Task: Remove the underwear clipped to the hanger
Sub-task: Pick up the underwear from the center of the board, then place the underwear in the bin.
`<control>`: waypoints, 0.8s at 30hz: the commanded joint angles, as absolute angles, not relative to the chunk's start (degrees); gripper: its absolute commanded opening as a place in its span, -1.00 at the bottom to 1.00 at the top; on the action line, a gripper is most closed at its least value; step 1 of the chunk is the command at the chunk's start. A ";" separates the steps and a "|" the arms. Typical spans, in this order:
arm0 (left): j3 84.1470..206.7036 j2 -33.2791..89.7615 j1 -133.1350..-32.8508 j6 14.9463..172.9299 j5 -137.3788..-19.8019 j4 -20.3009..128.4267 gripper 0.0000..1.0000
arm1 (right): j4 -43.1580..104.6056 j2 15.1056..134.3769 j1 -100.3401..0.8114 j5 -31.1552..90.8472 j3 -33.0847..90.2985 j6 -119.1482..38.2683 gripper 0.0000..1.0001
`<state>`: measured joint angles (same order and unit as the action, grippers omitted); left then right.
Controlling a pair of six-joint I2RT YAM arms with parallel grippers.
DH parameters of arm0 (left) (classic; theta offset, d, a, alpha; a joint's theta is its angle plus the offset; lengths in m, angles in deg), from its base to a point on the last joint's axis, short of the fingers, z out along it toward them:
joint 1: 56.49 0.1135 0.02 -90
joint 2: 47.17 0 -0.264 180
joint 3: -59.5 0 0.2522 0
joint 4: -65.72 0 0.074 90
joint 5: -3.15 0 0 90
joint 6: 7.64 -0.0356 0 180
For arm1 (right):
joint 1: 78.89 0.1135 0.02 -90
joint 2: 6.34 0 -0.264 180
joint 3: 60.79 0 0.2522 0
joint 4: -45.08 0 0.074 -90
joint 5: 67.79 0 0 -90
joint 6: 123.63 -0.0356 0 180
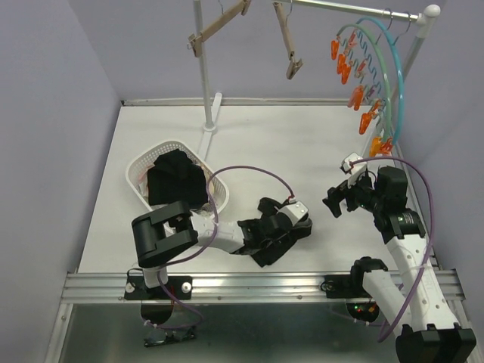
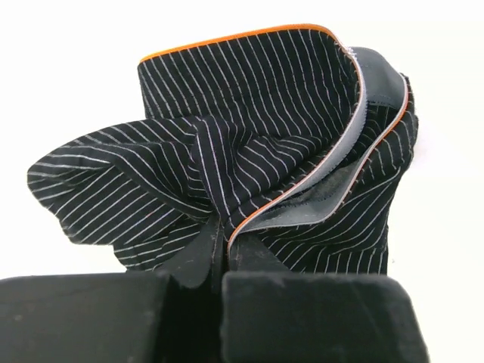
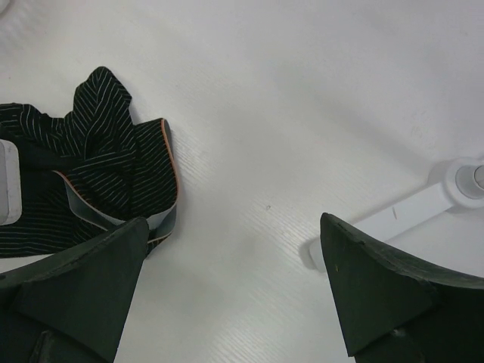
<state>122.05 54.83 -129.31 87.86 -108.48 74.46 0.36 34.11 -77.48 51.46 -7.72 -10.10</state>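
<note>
Underwear (image 2: 227, 166) in black pinstripe with orange trim lies on the tabletop (image 1: 302, 144), pinched in the clenched left hand (image 2: 215, 283). Right hand (image 1: 336, 202) hovers nearby, released, holding nothing. More dark garments (image 1: 175, 181) sit in the white basket (image 1: 136, 170). Wooden clip hangers (image 1: 291, 45) and orange clips (image 1: 355, 97) on the rail (image 1: 348, 9) look bare, so unclipping seems done. Probably only dropping this piece into the basket is left.

You will find no legible text, label, brand, number or sign on any item in the three camera views.
</note>
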 commanded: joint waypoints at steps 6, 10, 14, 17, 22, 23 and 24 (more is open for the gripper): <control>117.21 35.65 -129.53 87.20 -120.59 72.10 -1.00 | 3.28 32.60 -78.54 52.62 -8.71 -10.25 1.00; 114.75 19.34 -127.43 85.61 -127.36 68.85 -1.00 | 3.28 32.16 -78.63 52.70 -8.71 -10.07 1.00; 113.25 4.83 -118.83 86.13 -128.78 65.41 -1.00 | 3.28 31.72 -78.63 52.88 -8.88 -9.90 1.00; 114.56 -3.47 -108.29 85.62 -128.16 62.16 -1.00 | 3.28 31.89 -78.63 52.97 -8.80 -9.81 1.00; 119.83 -5.77 -96.94 82.62 -128.77 56.37 -1.00 | 3.37 31.89 -78.63 52.88 -8.79 -9.72 1.00; 120.53 -4.72 -94.23 82.71 -128.95 55.40 -1.00 | 3.37 31.98 -78.63 52.79 -8.79 -9.72 1.00; 121.59 -4.10 -92.55 82.62 -129.04 54.86 -1.00 | 3.37 31.98 -78.63 52.79 -8.88 -9.72 1.00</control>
